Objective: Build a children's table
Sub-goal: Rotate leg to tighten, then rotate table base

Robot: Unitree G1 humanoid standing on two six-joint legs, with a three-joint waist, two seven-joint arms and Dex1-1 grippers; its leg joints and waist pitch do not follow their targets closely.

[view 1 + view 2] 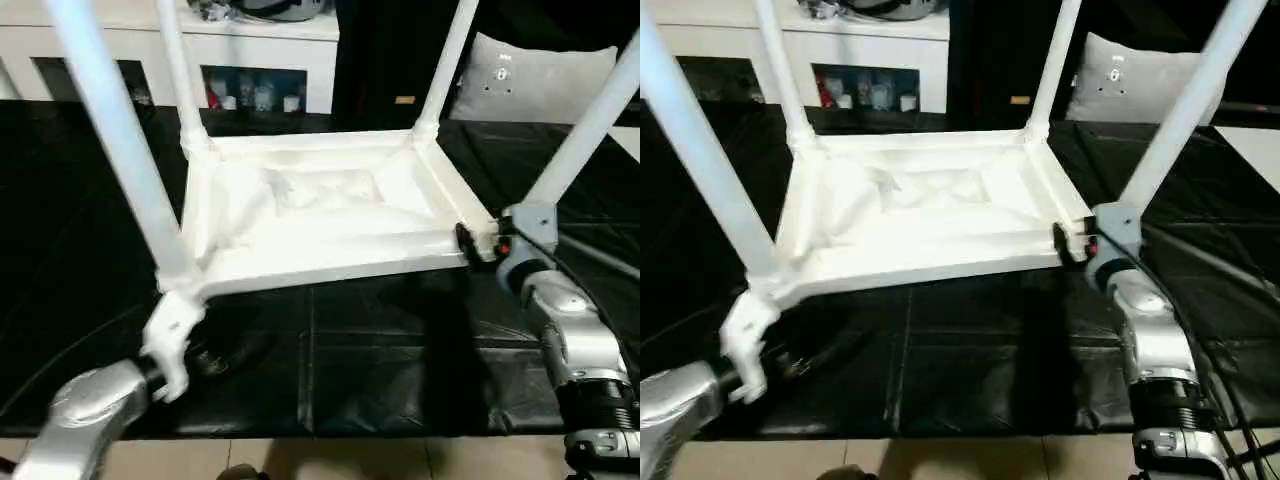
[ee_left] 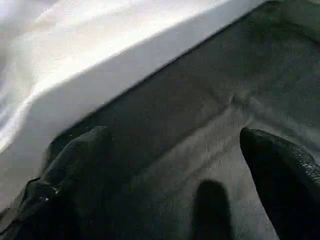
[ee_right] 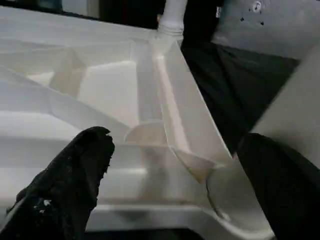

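The children's table lies upside down on the black mat, its ribbed white underside facing up. Four white legs stand in the corner sockets: near-left, far-left, far-right and near-right. My left gripper sits low on the mat just under the near-left corner. In the left wrist view it is open, with bare mat between the fingers and the table's edge beyond. My right gripper is at the near-right corner, open, with the corner socket between its fingers.
A white cabinet with dark glass doors stands behind the table. A grey cushion leans at the back right. The black mat reaches to a strip of light floor at the near edge.
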